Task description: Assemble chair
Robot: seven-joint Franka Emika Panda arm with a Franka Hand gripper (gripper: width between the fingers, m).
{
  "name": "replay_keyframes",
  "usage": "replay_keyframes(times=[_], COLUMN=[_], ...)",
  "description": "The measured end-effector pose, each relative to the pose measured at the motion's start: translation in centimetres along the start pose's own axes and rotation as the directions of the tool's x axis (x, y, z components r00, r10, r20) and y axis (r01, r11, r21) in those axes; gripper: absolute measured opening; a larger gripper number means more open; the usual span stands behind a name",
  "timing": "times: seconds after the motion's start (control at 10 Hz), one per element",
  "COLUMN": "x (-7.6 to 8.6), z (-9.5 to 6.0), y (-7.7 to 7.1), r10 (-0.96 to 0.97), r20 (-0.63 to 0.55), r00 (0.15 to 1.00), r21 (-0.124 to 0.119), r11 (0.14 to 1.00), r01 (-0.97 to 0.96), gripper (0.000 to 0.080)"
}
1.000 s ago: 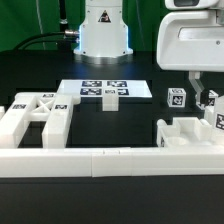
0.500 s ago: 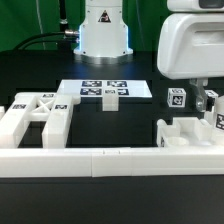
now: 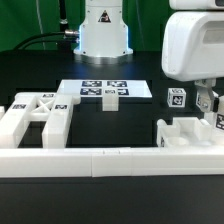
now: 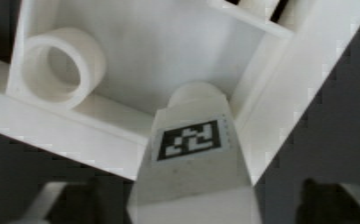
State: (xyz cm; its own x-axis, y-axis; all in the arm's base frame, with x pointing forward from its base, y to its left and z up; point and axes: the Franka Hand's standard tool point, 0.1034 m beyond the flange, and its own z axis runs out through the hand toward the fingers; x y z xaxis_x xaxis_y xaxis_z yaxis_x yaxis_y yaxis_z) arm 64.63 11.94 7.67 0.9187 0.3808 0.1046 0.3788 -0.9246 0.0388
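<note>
The chair is in loose white pieces. A flat X-braced panel [image 3: 35, 112] lies at the exterior view's left. A frame piece [image 3: 183, 132] lies at the right, with a small tagged post [image 3: 177, 98] behind it. My gripper [image 3: 207, 100] hangs over the right end of that frame, under the big white hand. In the wrist view a white post with a tag [image 4: 195, 145] stands between my dark fingers [image 4: 52, 200], with a gap on each side. My gripper [image 4: 191, 208] is open around it. Behind the post is a frame with a round hole [image 4: 61, 65].
The marker board [image 3: 103, 90] lies mid-table in front of the robot base [image 3: 103, 30]. A long low white border rail [image 3: 100, 160] runs along the front. A small white block [image 3: 110, 101] sits at the marker board's front edge.
The white hand has turned over the right frame piece. The parts on the table have not moved.
</note>
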Motion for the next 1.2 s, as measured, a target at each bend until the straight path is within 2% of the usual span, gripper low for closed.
replay_keyframes(times=[0.1,0.2,0.4,0.6,0.8,1.2], x=[0.0,0.0,0.01,0.05,0.08,-0.01], z=[0.0,0.0,0.01,0.02,0.02,0.0], y=[0.0,-0.01,-0.04,0.0,0.05,0.18], r10=[0.002,0.03,0.077,0.275,0.466,0.818], r20=[0.0,0.0,-0.001,-0.007,-0.011,0.0], r00=[1.0,1.0,0.997,0.961,0.885,0.576], r21=[0.0,0.0,0.005,0.018,0.022,0.04], r11=[1.0,1.0,0.997,0.961,0.885,0.575], r01=[-0.002,-0.03,-0.077,-0.275,-0.466,-0.817], gripper=[0.0385,0.0285,0.0285,0.0285,0.0285,0.0286])
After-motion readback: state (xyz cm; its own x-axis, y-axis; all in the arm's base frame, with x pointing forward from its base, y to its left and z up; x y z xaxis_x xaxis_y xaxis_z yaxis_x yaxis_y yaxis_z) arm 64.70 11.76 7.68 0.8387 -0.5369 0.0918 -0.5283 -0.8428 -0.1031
